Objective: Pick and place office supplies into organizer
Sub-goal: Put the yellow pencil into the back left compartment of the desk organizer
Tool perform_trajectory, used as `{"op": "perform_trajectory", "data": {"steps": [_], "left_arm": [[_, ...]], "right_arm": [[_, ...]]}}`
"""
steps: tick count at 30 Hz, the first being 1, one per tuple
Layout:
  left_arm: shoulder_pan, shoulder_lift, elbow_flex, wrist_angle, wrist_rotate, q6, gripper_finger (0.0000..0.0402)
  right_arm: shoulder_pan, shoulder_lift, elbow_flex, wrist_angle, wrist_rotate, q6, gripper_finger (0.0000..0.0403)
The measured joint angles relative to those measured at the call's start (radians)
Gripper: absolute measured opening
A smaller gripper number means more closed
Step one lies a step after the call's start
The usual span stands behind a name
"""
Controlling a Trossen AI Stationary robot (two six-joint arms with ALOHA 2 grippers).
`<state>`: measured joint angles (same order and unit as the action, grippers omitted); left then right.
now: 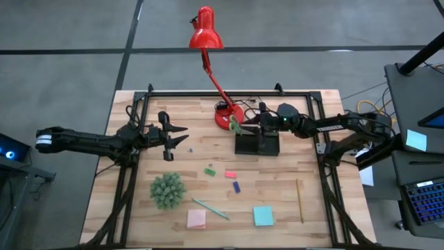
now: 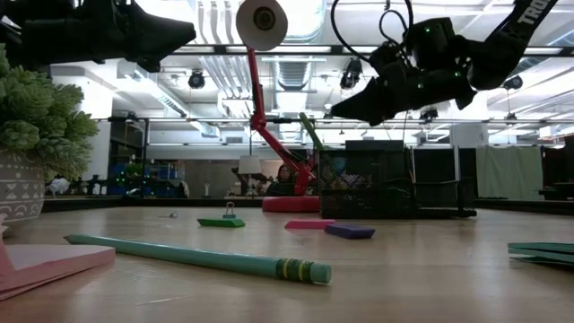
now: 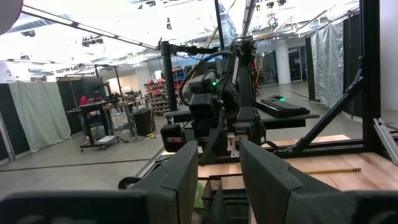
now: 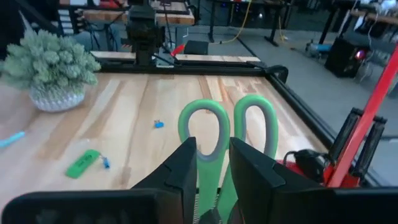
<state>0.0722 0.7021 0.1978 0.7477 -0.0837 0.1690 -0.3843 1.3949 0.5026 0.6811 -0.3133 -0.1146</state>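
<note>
Overhead, bare ducts (image 2: 296, 67); wooden table (image 1: 139, 215).

Past our left hand (image 3: 217, 177) (fingers parted) we face the right hand (image 3: 219, 134) above the black mesh organizer (image 3: 227, 196); a pencil (image 3: 329, 170) lies on the wooden surface (image 3: 348, 180).

The blades of the green-handled scissors (image 4: 227, 134) are hidden behind the jaws of the right gripper (image 4: 211, 168) in the right wrist view, so only the handle loops are seen. In the high view, the inside of the black organizer (image 1: 257, 145) is covered partly by that gripper, and its compartments cannot be made out. The pink sticky-note pad (image 2: 40, 266) is cut off by the low view's left edge. The light-blue pad (image 2: 543, 252) is cut off at the right edge.
</note>
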Motion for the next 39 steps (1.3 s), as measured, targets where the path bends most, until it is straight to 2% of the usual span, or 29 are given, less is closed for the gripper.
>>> {"op": "perform_trajectory", "data": {"steps": [4, 7, 13, 18, 31, 39], "left_arm": [[0.0, 0.0, 0.0, 0.0, 0.0, -0.004, 0.0107], [0.0, 0.0, 0.0, 0.001, 0.0, -0.004, 0.0107], [0.0, 0.0, 0.0, 0.0, 0.0, -0.004, 0.0107], [0.0, 0.0, 0.0, 0.0, 0.0, -0.004, 0.0107], [0.0, 0.0, 0.0, -0.001, 0.0, -0.004, 0.0107], [0.0, 0.0, -0.002, -0.001, 0.0, -0.003, 0.0107]], "right_arm": [[0.006, -0.051, 0.0, -0.052, 0.001, 0.127, 0.0091], [0.021, -0.095, 0.0, -0.121, 0.008, 0.153, 0.0091], [0.105, -0.173, 0.004, -0.22, 0.237, 0.221, 0.0091], [0.171, -0.224, 0.035, -0.331, 0.337, 0.278, 0.0091], [0.288, -0.25, 0.049, -0.472, 0.437, 0.585, 0.0091], [0.34, -0.25, 0.049, -0.619, 0.438, 0.753, 0.0091]]}}
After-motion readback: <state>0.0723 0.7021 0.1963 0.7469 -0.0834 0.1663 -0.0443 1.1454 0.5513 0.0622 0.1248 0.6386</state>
